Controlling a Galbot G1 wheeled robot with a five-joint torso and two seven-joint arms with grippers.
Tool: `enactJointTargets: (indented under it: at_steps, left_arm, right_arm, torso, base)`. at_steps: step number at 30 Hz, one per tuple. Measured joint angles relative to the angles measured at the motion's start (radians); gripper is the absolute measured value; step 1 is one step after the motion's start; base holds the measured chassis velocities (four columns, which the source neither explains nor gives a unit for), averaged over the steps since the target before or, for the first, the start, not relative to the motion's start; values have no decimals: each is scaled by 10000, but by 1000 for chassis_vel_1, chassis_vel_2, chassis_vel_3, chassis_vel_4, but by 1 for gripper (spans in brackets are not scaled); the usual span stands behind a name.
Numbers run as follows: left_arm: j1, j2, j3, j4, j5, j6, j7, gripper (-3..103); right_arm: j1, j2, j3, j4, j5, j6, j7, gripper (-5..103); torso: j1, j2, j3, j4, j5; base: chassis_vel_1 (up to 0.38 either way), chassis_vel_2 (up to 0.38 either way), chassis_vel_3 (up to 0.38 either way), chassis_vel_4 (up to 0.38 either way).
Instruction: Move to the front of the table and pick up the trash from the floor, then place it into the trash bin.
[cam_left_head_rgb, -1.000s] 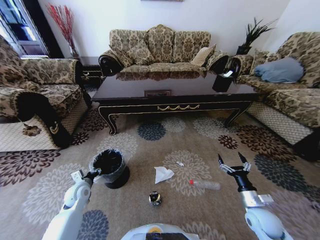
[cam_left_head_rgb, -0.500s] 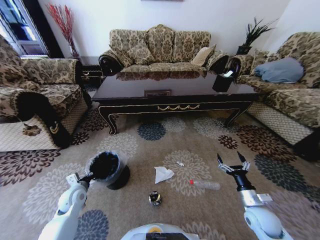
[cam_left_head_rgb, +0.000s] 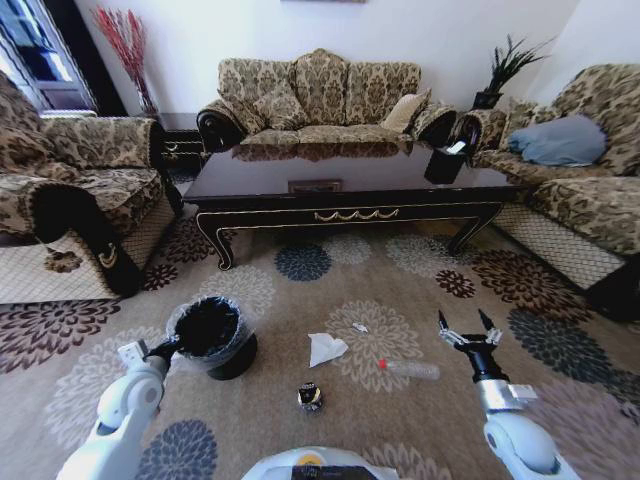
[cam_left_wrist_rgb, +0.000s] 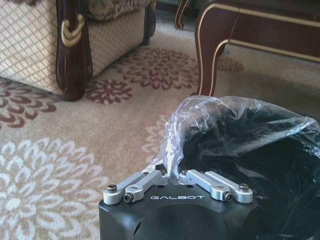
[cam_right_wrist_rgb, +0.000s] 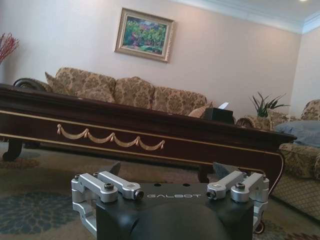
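- The floor (cam_left_head_rgb: 400, 270) is beige carpet with round flower medallions, ringed by patterned sofas under a pale wall.
- Nearest the robot lies a small round black-and-yellow item (cam_left_head_rgb: 310, 397).
- Just beyond it, a crumpled white paper (cam_left_head_rgb: 325, 348) sits to the left and a clear bottle (cam_left_head_rgb: 410, 369) with a red cap to the right; a tiny white scrap (cam_left_head_rgb: 360, 327) lies a little farther on.
- The right gripper (cam_left_head_rgb: 468, 329) hangs above the carpet just right of the bottle, its jaws spread wide and holding nothing.
- The left gripper (cam_left_head_rgb: 176, 345) is at the near rim of the trash bin (cam_left_head_rgb: 209, 334), its fingers (cam_left_wrist_rgb: 150, 180) pinched together on the liner bag (cam_left_wrist_rgb: 200, 117); the bin leans towards that arm.
- Farther off stands the table (cam_left_head_rgb: 350, 180), long, dark and glossy, with gold trim along its front.
- A three-seat sofa (cam_left_head_rgb: 320, 95) backs onto the far wall.
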Motion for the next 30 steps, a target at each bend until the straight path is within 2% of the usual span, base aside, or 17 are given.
enactJointTargets:
  at_steps: [4,7,12,14,17,18,22,23,26,29,30]
  left_arm:
    - [179,52,-184,-518,-222,16,-48,4]
    - [471,-4,-393,-1036,-278,37,-78,4]
    - [718,-78,-557,-1478,-277,65,-95,4]
    - [891,-120,-667,-1797,-279,80,-99,4]
    - [1090,-204,-781,-2117,-283,100,-103,4]
    - [1090,-204,-781,-2117,-283,100,-103,4]
    - [1273,-353,-813,-2296,-206,139,-136,4]
    - [1273,-353,-813,-2296,-206,139,-136,4]
    - [1362,-504,-754,-2340,-66,140,-156,4]
    - [1462,-569,-743,-2446,-25,147,-171,4]
    - [1462,-569,-743,-2446,-25,147,-171,4]
  right_arm:
    - [71,-402,-296,-299,304,-486,-275,100]
    - [633,-976,-875,-1042,466,-822,-773,100]
    - [1204,-1411,-1400,-1855,524,-948,-1330,100]
    - [1586,-1730,-1780,-2585,526,-983,-1792,100]
    - [2060,-2122,-2174,-3535,577,-871,-2778,100]
    - [2060,-2122,-2174,-3535,577,-871,-2778,100]
    - [2558,-2702,-2621,-4554,588,-531,-4602,100]
    - [2558,-2702,-2621,-4554,588,-531,-4602,100]
    - [3013,-2949,-3002,-5306,486,-313,-6344,100]
    - [3862,-2837,-3475,-6326,-153,-52,-7216,100]
    - [3862,-2837,-3475,-6326,-153,-52,-7216,100]
  torso:
    - [0,0,-1,-12,-1]
    - [0,0,0,-6,0]
    - [0,0,-1,0,0]
    - [0,0,0,-3,2]
    - [0,1,-1,-8,4]
    - [0,1,-1,-8,4]
    - [0,0,0,-4,-1]
    - [0,0,0,-4,-1]
    - [0,0,0,-7,-3]
    - [0,1,-1,-6,-2]
    - [0,1,-1,-6,-2]
  base:
    - [0,0,0,0]
    - [0,0,0,0]
    - [0,0,0,0]
    - [0,0,0,0]
    - [0,0,0,0]
    - [0,0,0,0]
    - [0,0,0,0]
    - [0,0,0,0]
    - [0,0,0,0]
    - [0,0,0,0]
    - [0,0,0,0]
